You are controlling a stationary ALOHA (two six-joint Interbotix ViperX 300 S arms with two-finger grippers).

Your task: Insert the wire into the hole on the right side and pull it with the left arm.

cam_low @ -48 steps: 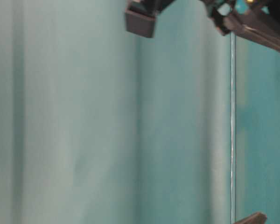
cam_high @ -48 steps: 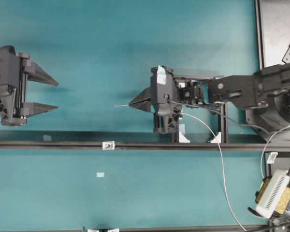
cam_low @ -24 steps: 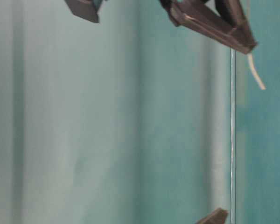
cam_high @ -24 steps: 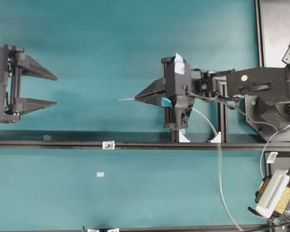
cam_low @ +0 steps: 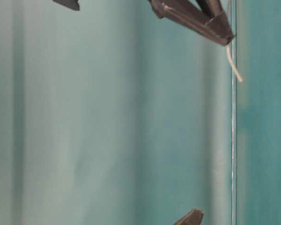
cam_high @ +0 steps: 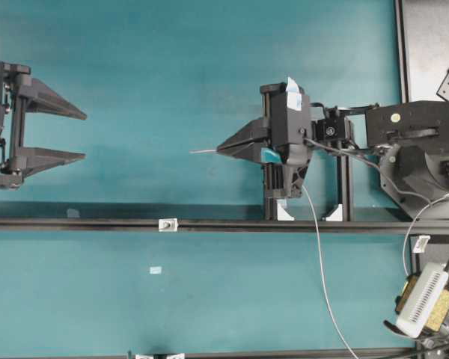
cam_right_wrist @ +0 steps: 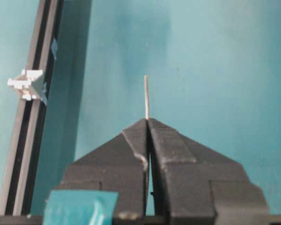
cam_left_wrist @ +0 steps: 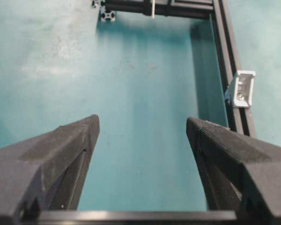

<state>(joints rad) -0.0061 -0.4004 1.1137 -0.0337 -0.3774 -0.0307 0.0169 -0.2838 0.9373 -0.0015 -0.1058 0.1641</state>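
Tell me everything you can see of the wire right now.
The wire is very thin, stiff and silver-grey. A short straight end sticks out past the shut tips of the right claw, which pinches it. In the overhead view that end points left, toward the open left claw, well apart. It is not in the bracket on the rail.

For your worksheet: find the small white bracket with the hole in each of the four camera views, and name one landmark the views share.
Overhead: bracket on the black rail, left of centre, low.
Table-level: not in it.
Left wrist: bracket at right edge, on the rail.
Right wrist: bracket at far left, on the rail.
Shared landmark: the black rail.
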